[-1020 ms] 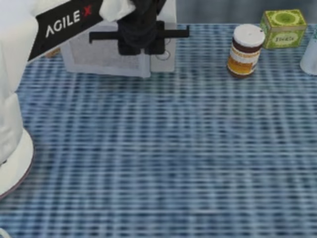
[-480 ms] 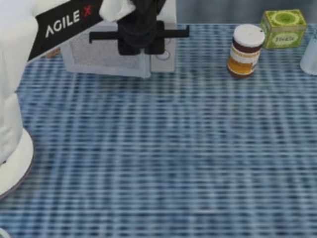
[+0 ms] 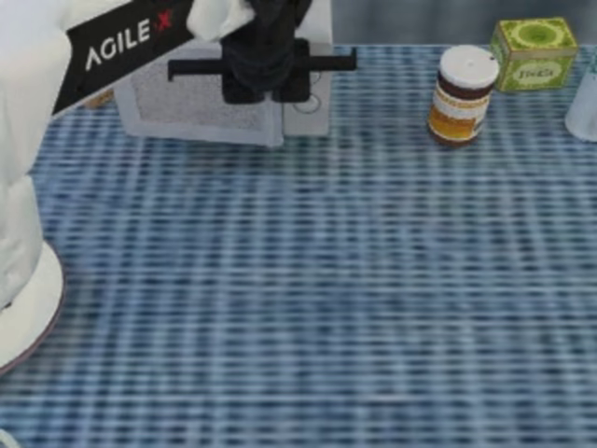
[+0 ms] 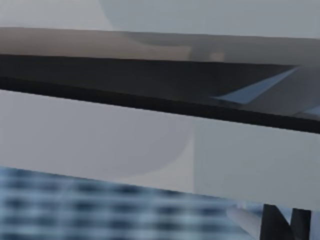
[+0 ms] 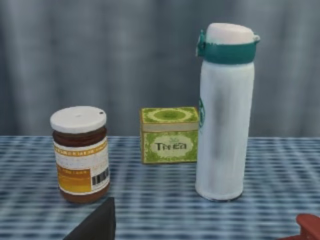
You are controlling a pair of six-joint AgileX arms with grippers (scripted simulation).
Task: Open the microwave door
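The light-grey microwave point(image 3: 308, 103) stands at the table's far left, with its round knobs on the panel to the right of the door. The microwave door point(image 3: 187, 98), with a speckled mesh window, stands slightly ajar; its right edge juts a little ahead of the knob panel. My left gripper point(image 3: 266, 79) hangs over that edge, at the handle. In the left wrist view a dark gap runs behind the door panel point(image 4: 150, 145). There the slim handle point(image 4: 245, 219) leads into my left gripper point(image 4: 290, 225), shut on it. A dark part of my right gripper point(image 5: 97, 225) shows only in the right wrist view, away from the microwave.
A brown jar with a white lid point(image 3: 461, 95), a green tea box point(image 3: 534, 53) and a white flask point(image 3: 586, 107) stand at the far right. My left arm's white link partly covers a white round plate at the left edge. A red object point(image 5: 310, 227) peeks in beside the flask point(image 5: 225, 115).
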